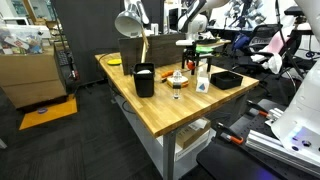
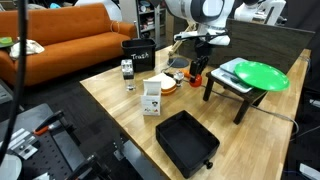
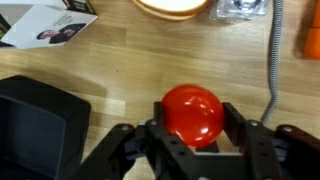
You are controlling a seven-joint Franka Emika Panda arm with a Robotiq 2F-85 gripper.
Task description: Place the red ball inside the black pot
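One red ball [image 3: 193, 112] sits pinched, it seems, in the claw [image 3: 193, 128] at lower centre; the black pot [image 3: 62, 100] lies lower left.

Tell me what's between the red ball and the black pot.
Just bare wooden tabletop, in the wrist view, between red ball and black pot.

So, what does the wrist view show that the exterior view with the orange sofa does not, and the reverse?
Only the wrist view: a close look down on the small round red ball, with the pincer closed on its two sides. Only the exterior view: the orange sofa, the round green disc on a small black stand, and the white robot arm. Both: the red ball, the shallow squarish black pot and the light wooden table.
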